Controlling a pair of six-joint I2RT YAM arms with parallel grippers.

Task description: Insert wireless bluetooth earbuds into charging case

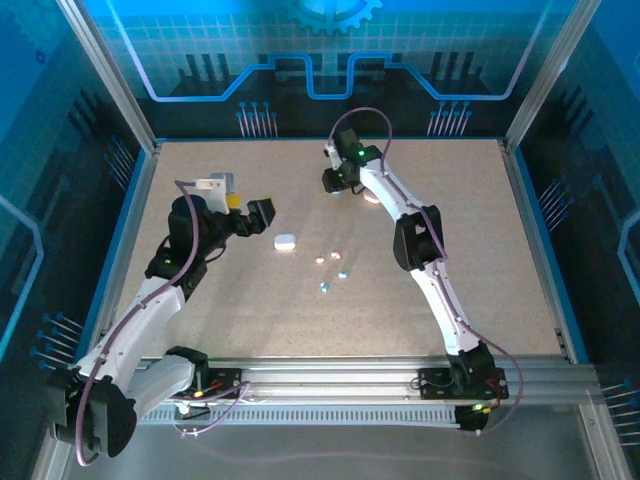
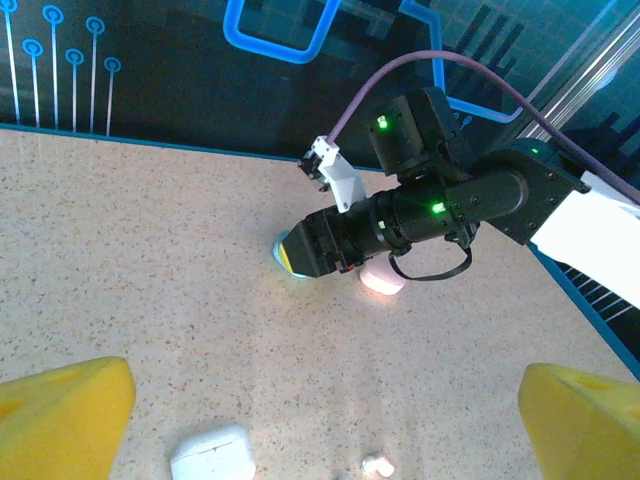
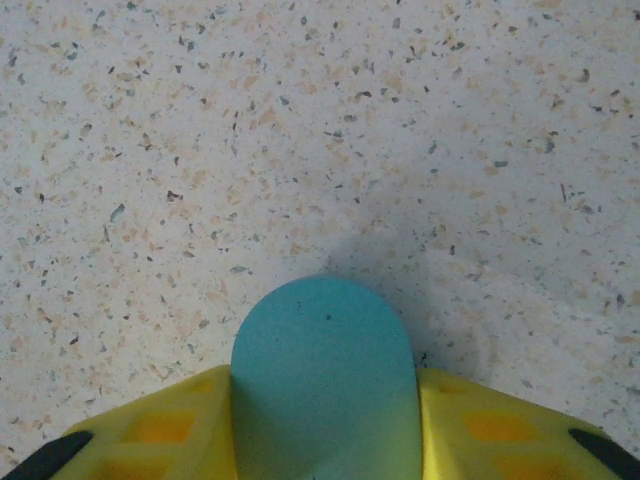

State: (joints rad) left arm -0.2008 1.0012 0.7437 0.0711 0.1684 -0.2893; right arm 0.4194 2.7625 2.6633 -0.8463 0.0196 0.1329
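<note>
Case (image 3: 322, 340), rounded end forward, clamped by right end effector (image 3: 325, 405); left end effector (image 2: 320, 420) released.

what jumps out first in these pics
The right hand, at the far middle of the table, grips a blue case between yellow fingers, a pink case right beside it. Nearer the centre lie a white case and a scatter of tiny earbuds, with the left hand open just left of them.

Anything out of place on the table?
Several earbuds lie scattered loose on the table between the arms, near the white case. The blue case sits between the jaws of the right gripper. No damage visible.
</note>
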